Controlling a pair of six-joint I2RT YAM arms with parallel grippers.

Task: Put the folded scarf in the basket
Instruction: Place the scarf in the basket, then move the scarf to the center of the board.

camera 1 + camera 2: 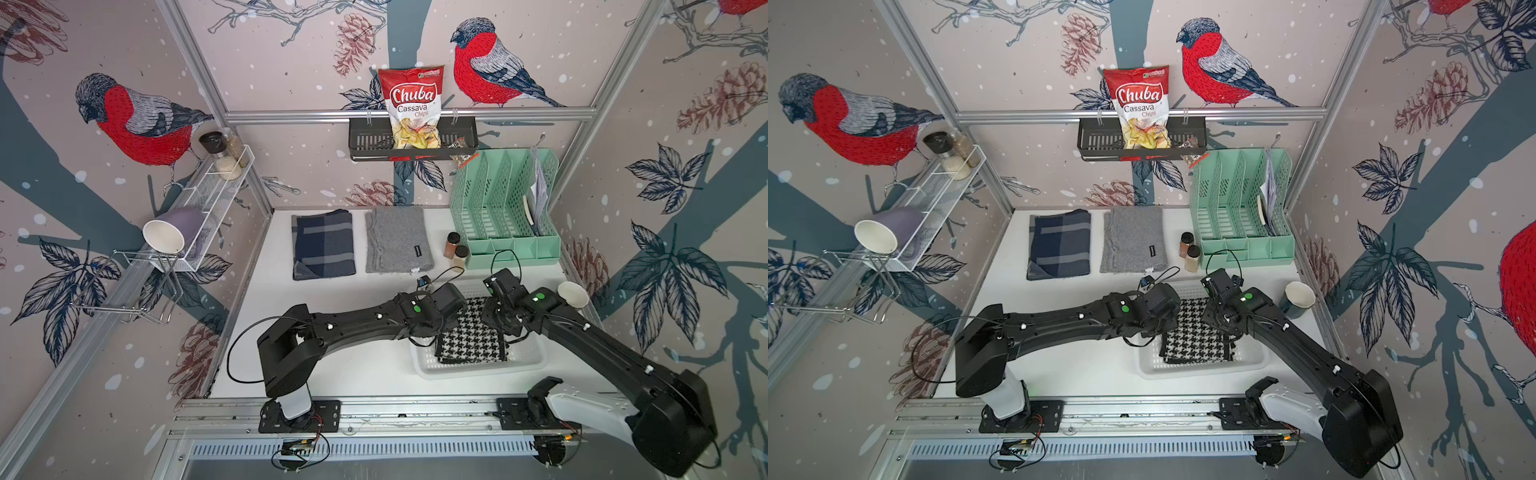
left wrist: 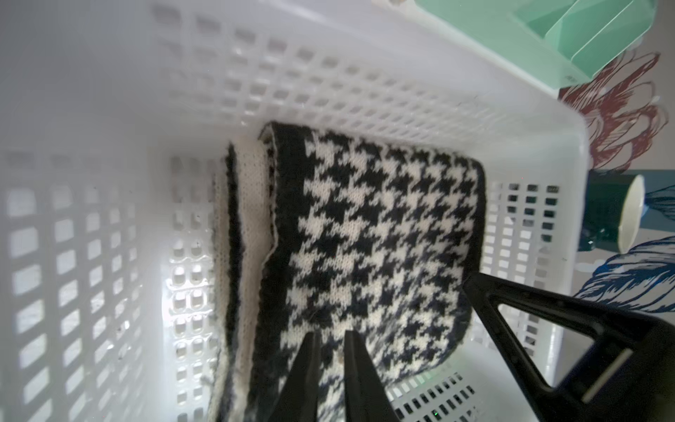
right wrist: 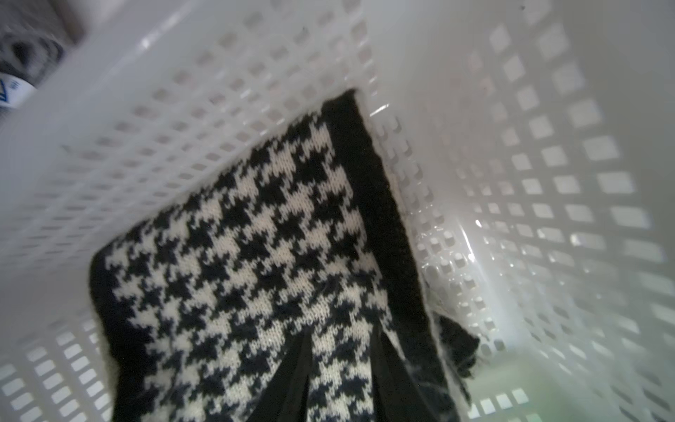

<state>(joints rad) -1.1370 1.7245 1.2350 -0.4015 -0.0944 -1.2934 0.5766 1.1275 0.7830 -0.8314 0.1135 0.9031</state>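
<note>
The folded scarf (image 1: 469, 332) (image 1: 1196, 336), black-and-white houndstooth knit, lies flat inside the white perforated basket (image 1: 478, 372) (image 1: 1204, 372) at the front right of the table. Both arms reach over the basket, and their wrists hide the fingers in both top views. In the left wrist view my left gripper (image 2: 332, 332) hangs just over the scarf (image 2: 383, 237), its jaws a narrow slit apart with nothing clamped. In the right wrist view my right gripper (image 3: 341, 330) stands wider apart over the scarf (image 3: 255, 255), near its black border and the basket wall (image 3: 511, 182).
A navy plaid folded cloth (image 1: 324, 245) and a grey one (image 1: 399, 245) lie at the back. Two spice jars (image 1: 455, 249) stand beside the mint-green organiser (image 1: 503, 216). A cup (image 1: 573, 293) sits right of the basket. A black wall rack (image 1: 411, 141) holds a chips bag.
</note>
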